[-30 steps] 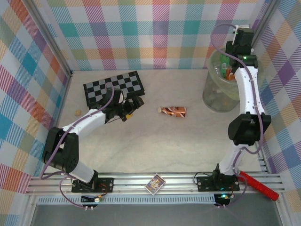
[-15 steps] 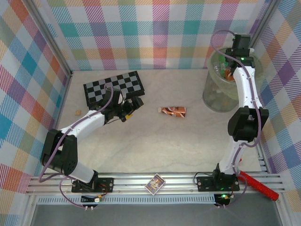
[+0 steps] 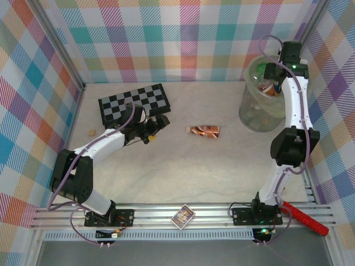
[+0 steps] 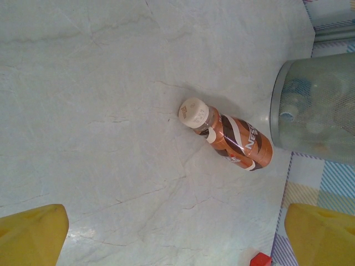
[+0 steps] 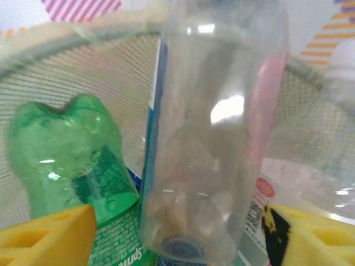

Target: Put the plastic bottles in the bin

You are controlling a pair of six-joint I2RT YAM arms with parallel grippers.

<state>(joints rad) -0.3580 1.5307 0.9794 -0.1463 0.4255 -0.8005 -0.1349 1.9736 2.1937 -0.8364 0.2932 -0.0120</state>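
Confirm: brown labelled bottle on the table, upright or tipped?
Tipped: the brown white-capped plastic bottle lies on its side on the pale table.

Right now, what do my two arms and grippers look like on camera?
The left arm and right arm have white links, black joints and a looping purple cable. A green light glows near the right wrist. The left gripper is black-bodied. It and the right gripper end in yellow wedge-shaped fingertips, and one right fingertip carries a black patch.

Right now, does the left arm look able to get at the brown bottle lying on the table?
Probably yes: the left gripper is open and faces the brown bottle, with bare table between them.
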